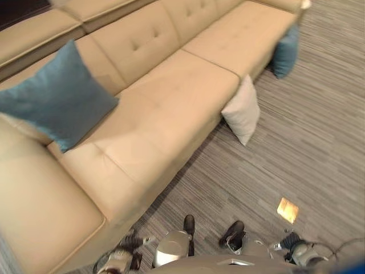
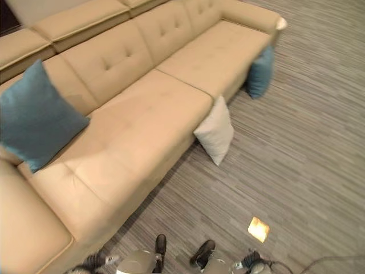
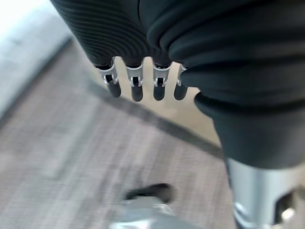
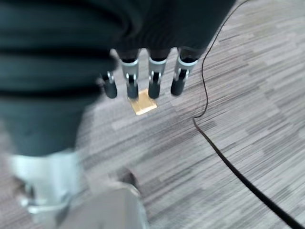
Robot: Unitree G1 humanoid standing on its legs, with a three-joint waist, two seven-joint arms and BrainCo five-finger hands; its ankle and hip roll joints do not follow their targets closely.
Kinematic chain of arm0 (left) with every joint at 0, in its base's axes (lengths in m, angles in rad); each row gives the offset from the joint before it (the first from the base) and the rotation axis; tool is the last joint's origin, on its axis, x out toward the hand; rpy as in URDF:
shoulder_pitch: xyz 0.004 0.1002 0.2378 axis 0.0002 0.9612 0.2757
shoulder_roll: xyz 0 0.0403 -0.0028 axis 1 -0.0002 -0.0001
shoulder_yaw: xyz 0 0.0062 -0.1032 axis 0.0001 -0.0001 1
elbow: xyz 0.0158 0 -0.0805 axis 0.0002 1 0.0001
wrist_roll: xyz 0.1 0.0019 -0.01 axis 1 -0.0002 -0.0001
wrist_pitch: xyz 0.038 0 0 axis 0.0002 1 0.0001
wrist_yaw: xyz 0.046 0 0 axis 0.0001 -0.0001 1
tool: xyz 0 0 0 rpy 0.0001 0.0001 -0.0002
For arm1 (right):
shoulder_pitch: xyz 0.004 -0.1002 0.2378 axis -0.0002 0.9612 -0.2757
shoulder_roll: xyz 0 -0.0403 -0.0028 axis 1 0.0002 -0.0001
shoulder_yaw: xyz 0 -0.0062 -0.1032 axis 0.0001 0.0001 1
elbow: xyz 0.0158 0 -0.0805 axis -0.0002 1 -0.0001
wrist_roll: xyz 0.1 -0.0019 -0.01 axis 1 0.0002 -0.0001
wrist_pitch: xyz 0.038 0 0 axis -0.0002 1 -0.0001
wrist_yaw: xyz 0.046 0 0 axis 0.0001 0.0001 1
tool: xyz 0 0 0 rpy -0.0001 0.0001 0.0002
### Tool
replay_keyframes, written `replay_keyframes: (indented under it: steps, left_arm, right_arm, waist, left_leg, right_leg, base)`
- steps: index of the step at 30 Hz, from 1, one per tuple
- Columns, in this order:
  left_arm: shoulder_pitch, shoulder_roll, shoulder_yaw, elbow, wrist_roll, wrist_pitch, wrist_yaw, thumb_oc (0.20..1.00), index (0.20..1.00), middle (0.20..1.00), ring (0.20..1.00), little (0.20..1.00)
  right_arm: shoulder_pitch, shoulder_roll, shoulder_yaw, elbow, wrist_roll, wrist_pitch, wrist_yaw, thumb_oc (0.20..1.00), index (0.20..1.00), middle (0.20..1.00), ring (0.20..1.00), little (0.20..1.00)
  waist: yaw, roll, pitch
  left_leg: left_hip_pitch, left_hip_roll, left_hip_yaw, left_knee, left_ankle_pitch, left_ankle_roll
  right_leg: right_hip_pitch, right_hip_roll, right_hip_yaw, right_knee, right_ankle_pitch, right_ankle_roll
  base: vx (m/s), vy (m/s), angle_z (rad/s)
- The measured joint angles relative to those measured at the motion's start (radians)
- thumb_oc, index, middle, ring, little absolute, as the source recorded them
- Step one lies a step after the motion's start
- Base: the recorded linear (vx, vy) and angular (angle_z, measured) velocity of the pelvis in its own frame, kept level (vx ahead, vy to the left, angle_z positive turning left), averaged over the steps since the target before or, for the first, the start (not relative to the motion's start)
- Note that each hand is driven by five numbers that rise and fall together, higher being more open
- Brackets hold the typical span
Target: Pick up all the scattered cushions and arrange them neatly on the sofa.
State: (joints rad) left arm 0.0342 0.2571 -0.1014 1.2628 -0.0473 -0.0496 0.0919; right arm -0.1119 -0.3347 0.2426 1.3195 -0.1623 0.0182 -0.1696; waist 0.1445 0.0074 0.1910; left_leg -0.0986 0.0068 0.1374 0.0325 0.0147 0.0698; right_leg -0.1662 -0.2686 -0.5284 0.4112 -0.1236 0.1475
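Observation:
A long beige sofa (image 1: 171,108) runs from near left to far right. One blue cushion (image 1: 57,97) stands on its seat at the left, leaning on the backrest. A white cushion (image 1: 242,111) stands on the carpet, leaning against the sofa's front. A second blue cushion (image 1: 285,52) leans against the sofa's far end, also on the floor. My left hand (image 3: 136,88) hangs beside the sofa's base with straight fingers and holds nothing. My right hand (image 4: 152,86) hangs above the carpet, likewise open and empty.
Grey striped carpet (image 1: 308,148) spreads to the right of the sofa. A small brass floor plate (image 1: 287,209) is set into it near my right side. Another sofa section (image 1: 34,34) joins on at the back left.

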Motion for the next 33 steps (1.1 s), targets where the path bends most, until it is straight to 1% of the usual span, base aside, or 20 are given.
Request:
replay_keyframes:
  steps: [1, 2, 4, 6, 8, 10, 11, 12, 14, 16, 19, 20, 23, 25, 27, 28, 30, 31, 32, 33]
  left_arm:
    - [0.005, 0.001, -0.015, -0.001, 0.002, -0.001, 0.001, 1.0, 1.0, 1.0, 1.0, 1.0]
    - [0.006, 0.021, -0.033, -0.004, 0.003, 0.0, 0.001, 1.0, 1.0, 1.0, 1.0, 1.0]
    - [-0.001, 0.003, -0.055, -0.007, 0.021, 0.002, 0.0, 1.0, 1.0, 1.0, 1.0, 1.0]
    - [-0.014, -0.02, -0.055, -0.017, 0.02, 0.001, 0.004, 1.0, 1.0, 1.0, 1.0, 1.0]
    - [-0.051, -0.034, -0.093, -0.026, 0.02, 0.0, 0.005, 1.0, 1.0, 1.0, 1.0, 1.0]
    - [-0.084, -0.049, -0.132, -0.025, 0.021, -0.003, 0.003, 1.0, 1.0, 1.0, 1.0, 1.0]
    - [-0.104, -0.049, -0.127, -0.028, 0.02, -0.011, 0.002, 1.0, 1.0, 1.0, 1.0, 1.0]
    - [-0.111, -0.047, -0.12, -0.029, 0.018, -0.013, 0.002, 1.0, 1.0, 1.0, 1.0, 1.0]
    - [-0.112, -0.043, -0.121, -0.046, 0.018, -0.017, 0.002, 1.0, 1.0, 1.0, 1.0, 1.0]
    - [-0.104, -0.043, -0.123, -0.054, 0.018, -0.018, 0.003, 1.0, 1.0, 1.0, 1.0, 1.0]
    - [-0.113, -0.041, -0.111, -0.064, 0.016, -0.015, 0.02, 1.0, 1.0, 1.0, 1.0, 1.0]
    - [-0.113, -0.04, -0.106, -0.061, 0.016, -0.011, 0.023, 1.0, 1.0, 1.0, 1.0, 1.0]
    - [-0.106, -0.025, -0.082, -0.063, -0.011, -0.01, 0.027, 1.0, 1.0, 1.0, 1.0, 1.0]
    - [-0.099, -0.023, -0.076, -0.06, -0.02, -0.005, 0.027, 1.0, 1.0, 1.0, 1.0, 1.0]
    - [-0.085, -0.027, -0.079, -0.052, -0.018, -0.014, 0.031, 1.0, 1.0, 1.0, 1.0, 1.0]
    - [-0.079, -0.034, -0.082, -0.051, -0.018, -0.012, 0.032, 1.0, 1.0, 1.0, 1.0, 1.0]
    - [-0.114, -0.035, -0.086, -0.052, -0.018, -0.003, 0.037, 1.0, 1.0, 1.0, 1.0, 1.0]
    - [-0.108, -0.037, -0.087, -0.045, -0.018, 0.003, 0.038, 1.0, 1.0, 1.0, 1.0, 1.0]
    - [-0.098, -0.037, -0.089, -0.047, -0.018, -0.004, 0.04, 1.0, 1.0, 1.0, 1.0, 1.0]
    - [-0.095, -0.022, -0.089, -0.048, -0.019, -0.005, 0.04, 1.0, 1.0, 1.0, 1.0, 1.0]
  right_arm:
    - [0.001, 0.006, -0.004, -0.004, 0.001, 0.001, 0.005, 1.0, 1.0, 1.0, 1.0, 1.0]
    - [0.005, 0.017, -0.002, -0.008, 0.002, -0.002, 0.006, 1.0, 1.0, 1.0, 1.0, 1.0]
    - [0.004, 0.019, -0.001, -0.027, 0.003, -0.005, 0.004, 1.0, 1.0, 1.0, 1.0, 1.0]
    - [0.035, 0.018, 0.004, -0.036, 0.013, -0.004, -0.003, 1.0, 1.0, 1.0, 1.0, 1.0]
    - [0.084, 0.013, 0.002, -0.035, 0.022, -0.003, -0.013, 1.0, 1.0, 1.0, 1.0, 1.0]
    - [0.083, 0.022, -0.005, -0.029, 0.037, -0.008, -0.021, 1.0, 1.0, 1.0, 1.0, 1.0]
    - [0.08, 0.042, -0.014, -0.026, 0.055, -0.009, -0.024, 1.0, 1.0, 1.0, 1.0, 1.0]
    - [0.068, 0.045, -0.014, -0.026, 0.061, -0.01, -0.03, 1.0, 1.0, 1.0, 1.0, 1.0]
    - [0.062, 0.041, -0.012, -0.025, 0.062, -0.012, -0.039, 1.0, 1.0, 1.0, 1.0, 1.0]
    - [0.05, 0.04, -0.006, -0.016, 0.062, -0.012, -0.043, 1.0, 1.0, 1.0, 1.0, 1.0]
    - [0.03, 0.054, 0.004, -0.016, 0.062, -0.014, -0.058, 1.0, 1.0, 1.0, 1.0, 1.0]
    - [0.026, 0.055, 0.007, -0.017, 0.062, -0.015, -0.062, 1.0, 1.0, 1.0, 1.0, 1.0]
    - [-0.013, 0.074, 0.015, -0.008, 0.059, -0.02, -0.071, 1.0, 1.0, 1.0, 1.0, 1.0]
    - [-0.018, 0.07, 0.015, -0.009, 0.059, -0.024, -0.075, 1.0, 1.0, 1.0, 1.0, 1.0]
    - [-0.006, 0.058, 0.042, 0.003, 0.059, -0.011, -0.072, 1.0, 1.0, 1.0, 1.0, 1.0]
    - [0.0, 0.054, 0.045, 0.003, 0.058, -0.014, -0.072, 1.0, 1.0, 1.0, 1.0, 1.0]
    - [-0.01, 0.06, 0.056, -0.004, 0.037, -0.015, -0.066, 1.0, 1.0, 1.0, 1.0, 1.0]
    - [-0.027, 0.059, 0.062, -0.024, 0.018, -0.014, -0.06, 1.0, 1.0, 1.0, 1.0, 1.0]
    - [-0.025, 0.062, 0.062, -0.048, 0.018, -0.017, -0.056, 1.0, 1.0, 1.0, 1.0, 1.0]
    - [-0.029, 0.062, 0.078, -0.06, 0.015, -0.019, -0.055, 1.0, 1.0, 1.0, 1.0, 1.0]
  waist:
    - [0.004, -0.013, -0.007]
    - [0.016, -0.035, -0.022]
    - [0.011, -0.022, -0.034]
    - [0.008, -0.021, -0.071]
    - [-0.031, 0.001, -0.096]
    - [-0.05, 0.027, -0.088]
    - [-0.044, -0.013, -0.063]
    - [-0.037, -0.031, -0.055]
    - [-0.035, -0.042, -0.034]
    - [-0.034, -0.043, -0.032]
    - [-0.029, -0.051, -0.01]
    - [-0.034, -0.061, -0.004]
    - [-0.001, -0.106, 0.01]
    - [-0.022, -0.107, 0.014]
    - [-0.01, -0.09, -0.004]
    - [-0.015, -0.076, -0.015]
    - [-0.018, -0.062, -0.017]
    - [-0.011, -0.03, -0.017]
    - [-0.011, -0.028, -0.029]
    - [-0.014, -0.03, -0.037]
  left_leg:
    - [-0.016, 0.014, 0.03, -0.009, 0.027, -0.032]
    - [-0.03, 0.017, 0.033, -0.014, 0.032, -0.053]
    - [-0.026, 0.054, -0.017, -0.029, 0.01, -0.118]
    - [-0.029, 0.073, -0.049, -0.027, 0.012, -0.121]
    - [-0.044, 0.097, -0.077, -0.012, 0.006, -0.121]
    - [-0.098, 0.114, -0.092, 0.096, 0.051, -0.162]
    - [-0.147, 0.096, -0.101, 0.188, 0.112, -0.214]
    - [-0.177, 0.086, -0.108, 0.241, 0.15, -0.224]
    - [-0.242, 0.075, -0.15, 0.371, 0.138, -0.209]
    - [-0.235, 0.051, -0.15, 0.317, 0.09, -0.193]
    - [-0.22, 0.005, -0.149, 0.058, 0.089, -0.19]
    - [-0.223, -0.006, -0.148, 0.039, 0.096, -0.181]
    - [-0.206, -0.064, -0.198, -0.013, 0.102, -0.146]
    - [-0.19, -0.085, -0.198, 0.0, 0.122, -0.117]
    - [-0.125, -0.08, -0.195, 0.017, 0.127, -0.092]
    - [-0.109, -0.071, -0.19, 0.018, 0.103, -0.029]
    - [-0.071, -0.062, -0.182, 0.01, 0.081, -0.004]
    - [-0.043, -0.034, -0.173, -0.01, 0.078, -0.007]
    - [-0.016, -0.044, -0.154, -0.027, 0.073, -0.004]
    - [-0.005, -0.06, -0.152, -0.019, 0.058, 0.014]
  right_leg:
    - [0.001, 0.017, 0.042, 0.039, -0.069, -0.021]
    - [0.006, 0.046, 0.079, -0.023, -0.109, -0.072]
    - [0.036, 0.119, 0.07, -0.126, -0.087, -0.105]
    - [0.04, 0.156, 0.07, -0.142, -0.077, -0.118]
    - [0.046, 0.189, 0.068, -0.15, -0.082, -0.129]
    - [0.032, 0.211, 0.072, -0.133, -0.109, -0.179]
    - [0.033, 0.189, 0.081, -0.134, -0.115, -0.211]
    - [0.044, 0.184, 0.081, -0.161, -0.101, -0.216]
    - [0.109, 0.209, 0.075, -0.237, -0.059, -0.253]
    - [0.145, 0.232, 0.075, -0.294, -0.048, -0.24]
    - [0.167, 0.283, 0.105, -0.379, -0.012, -0.23]
    - [0.183, 0.298, 0.11, -0.402, -0.008, -0.232]
    - [0.214, 0.313, 0.258, -0.45, 0.008, -0.239]
    - [0.259, 0.321, 0.27, -0.471, 0.004, -0.233]
    - [0.32, 0.334, 0.268, -0.467, -0.028, -0.179]
    - [0.325, 0.341, 0.276, -0.442, -0.049, -0.147]
    - [0.26, 0.318, 0.266, -0.267, -0.068, -0.093]
    - [0.155, 0.286, 0.23, -0.021, -0.11, -0.041]
    - [0.087, 0.218, 0.197, 0.14, -0.131, 0.002]
    - [0.043, 0.163, 0.197, 0.228, -0.131, 0.012]
  base:
    - [0.02, -0.251, -0.37]
    - [0.07, -0.223, -0.38]
    - [0.1, -0.206, -0.44]
    - [0.11, -0.205, -0.27]
    - [0.12, -0.279, -0.01]
    - [0.1, -0.233, 0.0]
    - [0.13, -0.176, 0.07]
    - [0.15, -0.114, -0.07]
    - [0.22, -0.077, -0.04]
    - [0.23, -0.021, 0.0]
    - [0.17, 0.026, -0.27]
    - [0.24, 0.09, -0.5]
    - [0.22, 0.101, -1.11]
    - [0.22, 0.112, -0.92]
    - [0.21, 0.108, -0.83]
    - [0.2, 0.155, -0.72]
    - [0.14, 0.144, -0.27]
    - [0.06, 0.067, -0.53]
    - [0.18, 0.109, -0.48]
    - [0.2, 0.025, -0.15]
